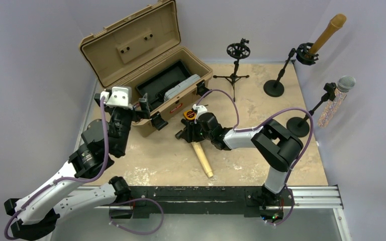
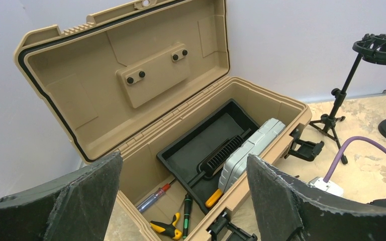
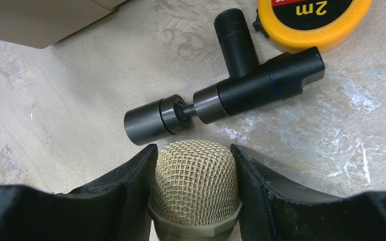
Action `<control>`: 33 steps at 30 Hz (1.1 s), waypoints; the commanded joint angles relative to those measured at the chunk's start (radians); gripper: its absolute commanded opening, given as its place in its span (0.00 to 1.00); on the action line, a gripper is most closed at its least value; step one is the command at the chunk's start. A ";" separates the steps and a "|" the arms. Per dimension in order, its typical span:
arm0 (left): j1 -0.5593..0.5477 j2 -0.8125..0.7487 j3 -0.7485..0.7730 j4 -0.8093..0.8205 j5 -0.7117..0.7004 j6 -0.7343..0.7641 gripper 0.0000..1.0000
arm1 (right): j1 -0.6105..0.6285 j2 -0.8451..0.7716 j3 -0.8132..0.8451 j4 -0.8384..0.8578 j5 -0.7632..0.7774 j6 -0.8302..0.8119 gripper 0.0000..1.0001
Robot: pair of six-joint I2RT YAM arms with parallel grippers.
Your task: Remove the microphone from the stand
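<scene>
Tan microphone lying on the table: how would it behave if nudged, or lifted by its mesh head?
Probably rigid: the microphone has a straight, tapered body. Being round, it would likely roll on the table if nudged. Gripped at the mesh head by the right tool, its long handle may sag.

Tan microphone [image 1: 201, 159] lies flat on the table [image 1: 261, 165], off any stand, with its handle pointing toward the near edge. Its cream mesh head [image 3: 195, 186] is pinched between the right gripper [image 3: 193, 160] fingers. Black tripod stand [image 1: 236, 75] is upright at the back; its ring mount [image 1: 238, 49] looks empty, though it is small in view.
</scene>
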 commanded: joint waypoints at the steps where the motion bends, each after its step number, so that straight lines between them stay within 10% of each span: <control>1: -0.006 0.000 0.020 0.010 0.008 -0.012 0.91 | 0.024 -0.005 -0.034 0.006 0.043 0.000 0.46; 19: -0.006 -0.020 0.021 0.006 0.009 -0.014 0.90 | 0.040 -0.037 -0.027 -0.007 0.067 -0.015 0.62; 27: -0.006 -0.016 0.024 0.000 0.013 -0.018 0.90 | 0.039 -0.300 0.080 -0.142 0.194 -0.040 0.97; 33: -0.007 -0.026 0.026 -0.004 0.017 -0.022 0.90 | -0.004 -0.439 0.083 -0.143 0.383 -0.071 0.99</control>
